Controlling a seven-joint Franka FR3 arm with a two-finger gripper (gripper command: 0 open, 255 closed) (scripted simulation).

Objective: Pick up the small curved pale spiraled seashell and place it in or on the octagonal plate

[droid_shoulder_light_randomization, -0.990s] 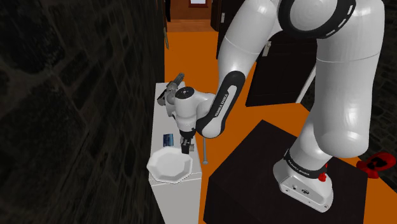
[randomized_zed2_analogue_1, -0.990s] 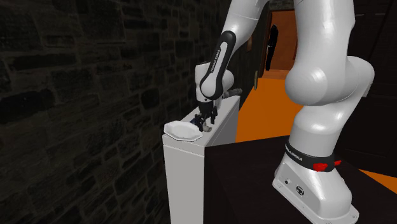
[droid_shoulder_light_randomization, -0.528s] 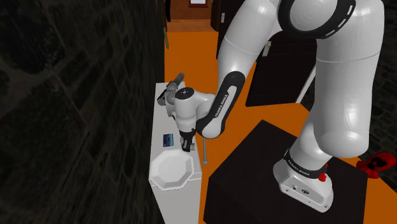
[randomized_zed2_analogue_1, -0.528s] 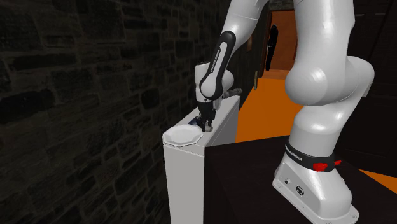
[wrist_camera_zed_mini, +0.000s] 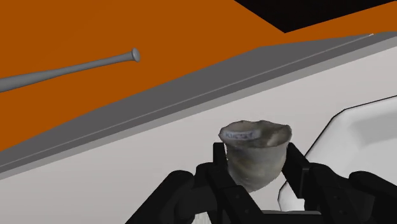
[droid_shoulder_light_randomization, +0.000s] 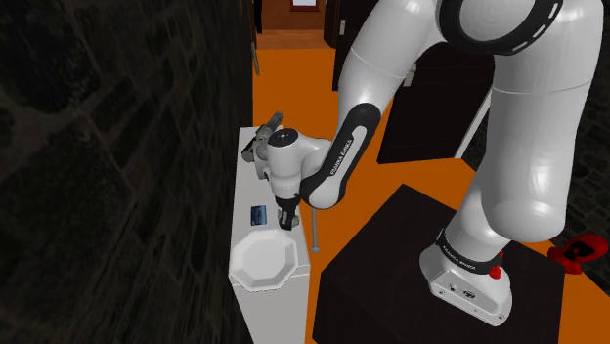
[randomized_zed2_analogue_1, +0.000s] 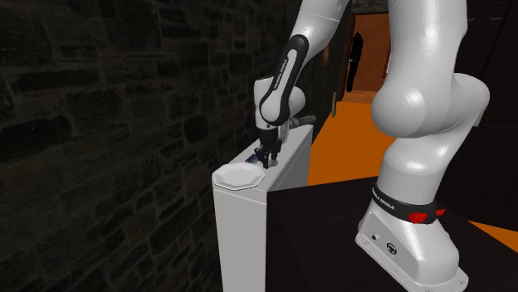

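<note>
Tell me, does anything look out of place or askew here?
Only a thin grey rod with a knobbed end, apparently lying loose on the orange floor beside the white table. The plate sits flat; the gripper clasps the shell.

I see the stone wall (droid_shoulder_light_randomization: pixel 117 147) beside the cabinet (droid_shoulder_light_randomization: pixel 249 186) murky, orange floor (droid_shoulder_light_randomization: pixel 293 88) past it evenly bright, arm (droid_shoulder_light_randomization: pixel 391 59) softly glossy.

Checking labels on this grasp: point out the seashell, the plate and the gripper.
seashell (wrist_camera_zed_mini: pixel 256 159): wrist view, on its pale side wall, clasped between the fingers.
plate (droid_shoulder_light_randomization: pixel 262 261): shoulder view, on its bare middle.
gripper (droid_shoulder_light_randomization: pixel 285 224): shoulder view, midway between its fingertips.
</note>
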